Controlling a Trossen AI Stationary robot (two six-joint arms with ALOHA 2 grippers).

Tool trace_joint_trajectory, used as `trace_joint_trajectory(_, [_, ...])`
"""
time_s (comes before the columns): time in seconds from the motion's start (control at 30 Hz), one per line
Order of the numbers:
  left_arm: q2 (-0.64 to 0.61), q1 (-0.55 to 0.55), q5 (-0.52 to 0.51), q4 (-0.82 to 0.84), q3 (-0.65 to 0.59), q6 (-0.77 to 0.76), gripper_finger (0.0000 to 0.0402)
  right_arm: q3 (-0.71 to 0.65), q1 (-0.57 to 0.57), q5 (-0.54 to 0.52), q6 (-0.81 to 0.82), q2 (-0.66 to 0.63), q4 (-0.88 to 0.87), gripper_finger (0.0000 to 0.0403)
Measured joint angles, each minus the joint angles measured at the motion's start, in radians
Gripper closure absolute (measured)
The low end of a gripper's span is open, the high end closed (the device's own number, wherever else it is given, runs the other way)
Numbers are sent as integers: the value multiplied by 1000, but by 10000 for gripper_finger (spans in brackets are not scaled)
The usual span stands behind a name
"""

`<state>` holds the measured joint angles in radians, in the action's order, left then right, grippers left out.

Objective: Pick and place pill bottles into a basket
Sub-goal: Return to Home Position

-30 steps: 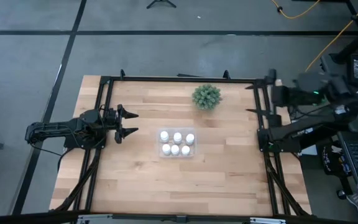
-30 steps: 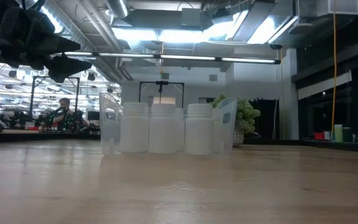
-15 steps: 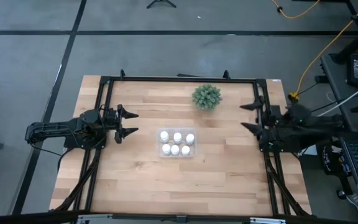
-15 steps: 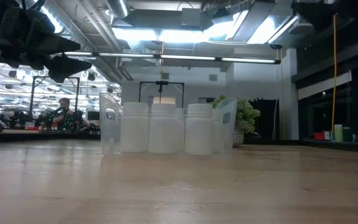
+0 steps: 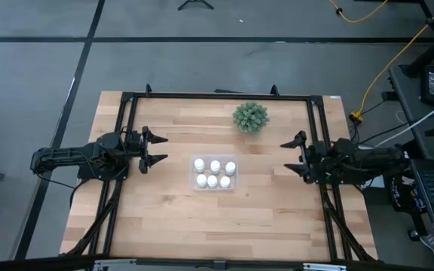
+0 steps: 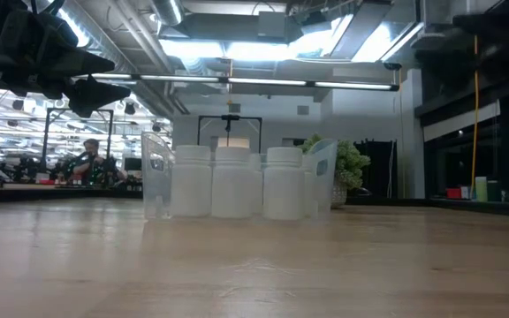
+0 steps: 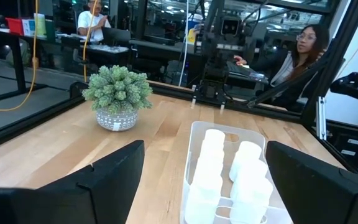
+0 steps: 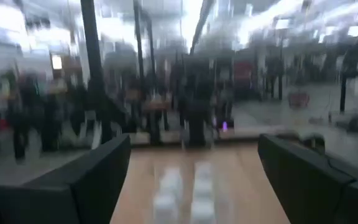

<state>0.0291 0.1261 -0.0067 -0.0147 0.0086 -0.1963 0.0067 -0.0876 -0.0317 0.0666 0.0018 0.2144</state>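
Note:
Six white pill bottles (image 5: 215, 174) stand upright in two rows inside the clear basket (image 5: 234, 184) at the table's middle. They also show in the low view (image 6: 233, 182) and in the left wrist view (image 7: 232, 171). My left gripper (image 5: 159, 150) is open and empty, left of the basket, above the table. My right gripper (image 5: 294, 156) is open and empty near the table's right edge, pointing toward the basket.
A green spiky plant in a small pot (image 5: 250, 117) stands at the far side of the table, right of centre. A black frame (image 5: 217, 95) runs around the table. People sit in the room beyond, as the left wrist view shows (image 7: 300, 53).
My right arm has come down and turned, and now points toward the basket with its gripper over the right edge. The bottles and basket have stayed in place.

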Motion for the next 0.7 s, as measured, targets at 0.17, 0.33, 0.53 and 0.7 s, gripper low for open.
trace_joint_trajectory(0.17, [0, 0, 0, -1, 0, 0, 74, 0, 23, -6, -22, 0, -135, 49])
trace_joint_trajectory(0.33, [0, 0, 0, -2, 0, 0, 74, 0, 57, -85, -59, 0, -147, 49])
trace_joint_trajectory(0.53, [0, 0, 0, -2, 0, 0, 73, 0, 100, -109, -20, 0, -138, 49])
trace_joint_trajectory(0.7, [0, 0, 0, -2, 0, 0, 75, 0, 110, -109, 67, 0, -137, 49])
